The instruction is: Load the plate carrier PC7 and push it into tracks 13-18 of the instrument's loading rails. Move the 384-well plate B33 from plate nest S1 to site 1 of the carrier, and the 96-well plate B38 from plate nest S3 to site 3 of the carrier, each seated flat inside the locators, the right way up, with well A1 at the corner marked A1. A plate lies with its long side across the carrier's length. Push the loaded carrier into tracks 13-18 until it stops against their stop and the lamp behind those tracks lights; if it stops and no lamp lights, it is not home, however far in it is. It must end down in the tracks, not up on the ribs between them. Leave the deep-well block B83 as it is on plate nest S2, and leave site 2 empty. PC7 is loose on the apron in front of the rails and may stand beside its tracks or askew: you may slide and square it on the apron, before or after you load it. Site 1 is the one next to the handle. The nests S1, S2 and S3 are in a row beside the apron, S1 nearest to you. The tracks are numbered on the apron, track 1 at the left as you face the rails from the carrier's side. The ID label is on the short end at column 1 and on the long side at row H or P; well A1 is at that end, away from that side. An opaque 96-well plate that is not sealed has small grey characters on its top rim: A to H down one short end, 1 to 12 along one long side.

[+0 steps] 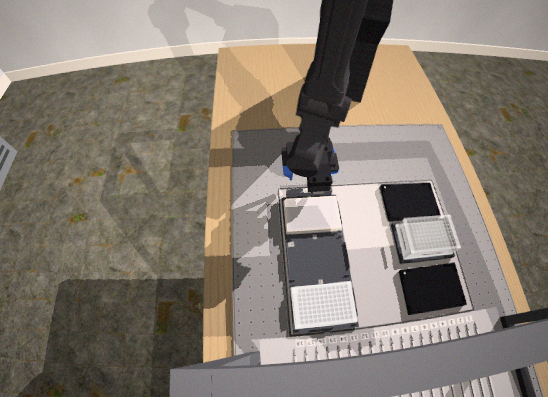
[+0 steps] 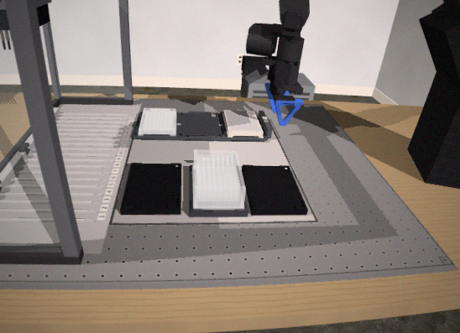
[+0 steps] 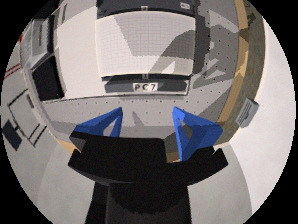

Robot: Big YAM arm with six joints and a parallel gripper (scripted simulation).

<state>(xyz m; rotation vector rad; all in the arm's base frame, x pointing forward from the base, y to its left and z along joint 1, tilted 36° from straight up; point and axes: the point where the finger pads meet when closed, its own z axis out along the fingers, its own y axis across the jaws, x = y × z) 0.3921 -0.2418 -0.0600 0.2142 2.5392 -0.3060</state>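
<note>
The loaded carrier PC7 (image 1: pixel 286 265) lies on the apron, handle (image 3: pixel 147 86) at twelve o'clock from the open, empty gripper (image 3: pixel 148 125). It is judged stiff, easily slid; pushing is best applied at the handle end.

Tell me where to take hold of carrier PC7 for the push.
Take the handle on the carrier's short end, beside the 384-well plate, farthest from the rails. Come down from above at that end: plates cover sites 1 and 3, and the carrier's length points at the rails, so a push there should run straight. The open gripper hangs behind it.
</note>
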